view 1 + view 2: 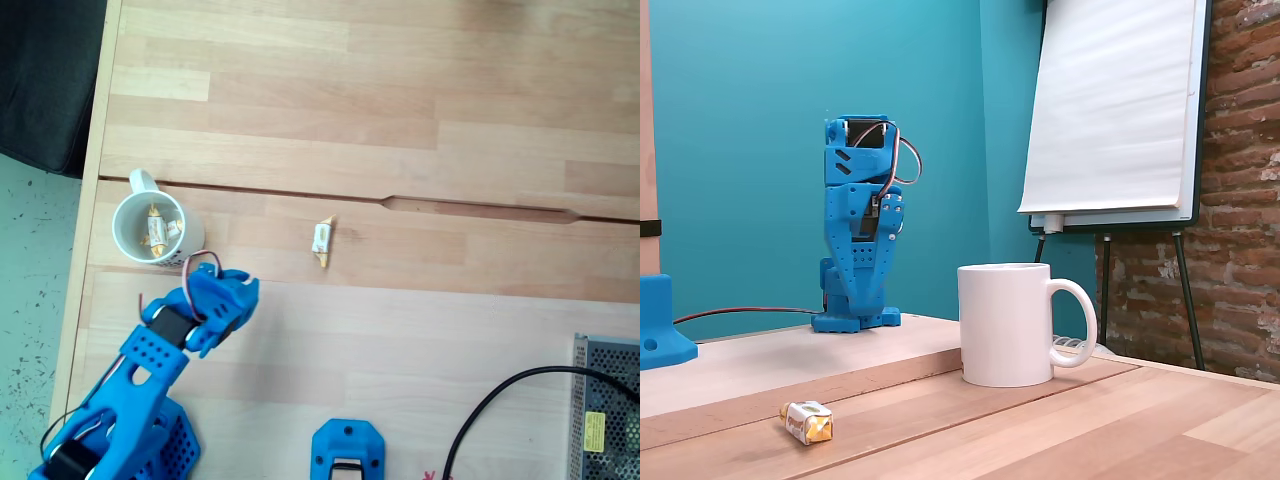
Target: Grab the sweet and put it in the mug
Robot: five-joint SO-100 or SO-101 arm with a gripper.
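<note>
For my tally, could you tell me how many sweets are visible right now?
3: two sweets inside the mug, one sweet lying on the table to its right in the top-down fixed view. More may be hidden beneath.

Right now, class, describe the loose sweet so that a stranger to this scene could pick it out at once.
In a fixed view from above, find the white mug at the wooden table's left edge. To its right, alone on the bare wood, lies the sweet: white middle, yellow-gold twisted ends. The other sweets sit inside the mug.
</note>
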